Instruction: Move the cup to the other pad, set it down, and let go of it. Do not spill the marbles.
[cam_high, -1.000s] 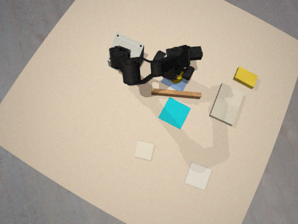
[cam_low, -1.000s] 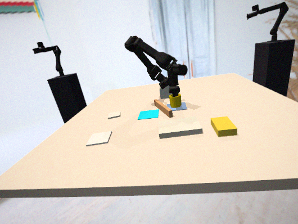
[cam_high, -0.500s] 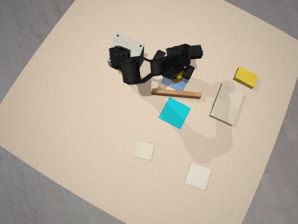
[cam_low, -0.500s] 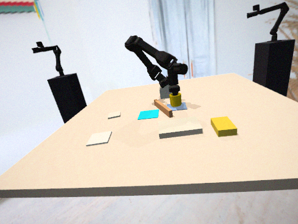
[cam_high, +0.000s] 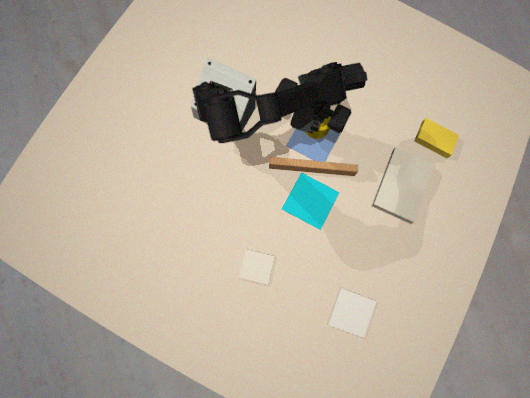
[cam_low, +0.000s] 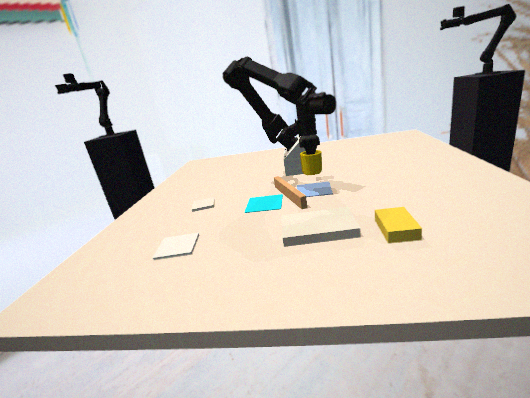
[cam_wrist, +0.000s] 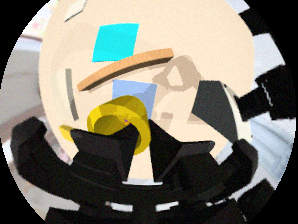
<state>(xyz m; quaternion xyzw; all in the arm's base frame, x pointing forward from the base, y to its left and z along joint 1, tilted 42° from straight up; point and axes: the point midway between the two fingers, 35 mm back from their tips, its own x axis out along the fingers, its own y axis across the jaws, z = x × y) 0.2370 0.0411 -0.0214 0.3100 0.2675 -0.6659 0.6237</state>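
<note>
- Nearest the exterior camera, I see a larger white tile (cam_high: 352, 312) (cam_low: 176, 246) (cam_wrist: 76, 9) lying flat.
- A yellow block (cam_high: 436, 137) (cam_low: 398, 225) (cam_wrist: 66, 133) sits near the pale slab (cam_high: 407, 185) (cam_low: 320, 227) (cam_wrist: 69, 95), the two apart.
- A smaller white tile (cam_high: 257, 267) (cam_low: 203, 204) lies farther back.
- Next is the cyan pad (cam_high: 310, 201) (cam_low: 264, 203) (cam_wrist: 116, 42) — no cup on it.
- A wooden bar (cam_high: 313, 166) (cam_low: 290, 192) (cam_wrist: 125, 67) lies between the cyan pad and the blue pad (cam_high: 312, 145) (cam_low: 315, 189) (cam_wrist: 134, 90).
- My yellow cup (cam_high: 316, 133) (cam_low: 311, 163) (cam_wrist: 142, 132) is in the air near the blue pad, on that side of the bar, looking upright from outside.
- The gripper (cam_high: 320, 121) (cam_low: 310, 150) (cam_wrist: 144, 121) is clamped on the cup's wall — one finger over the opening, the other outside.
- Through the wrist view I catch a small pinkish spot inside the cup; I can't count marbles.
- Farther back, two black arms (cam_low: 103, 102) (cam_low: 495, 41) stand on dark pedestals (cam_low: 120, 172) (cam_low: 465, 110).
</note>
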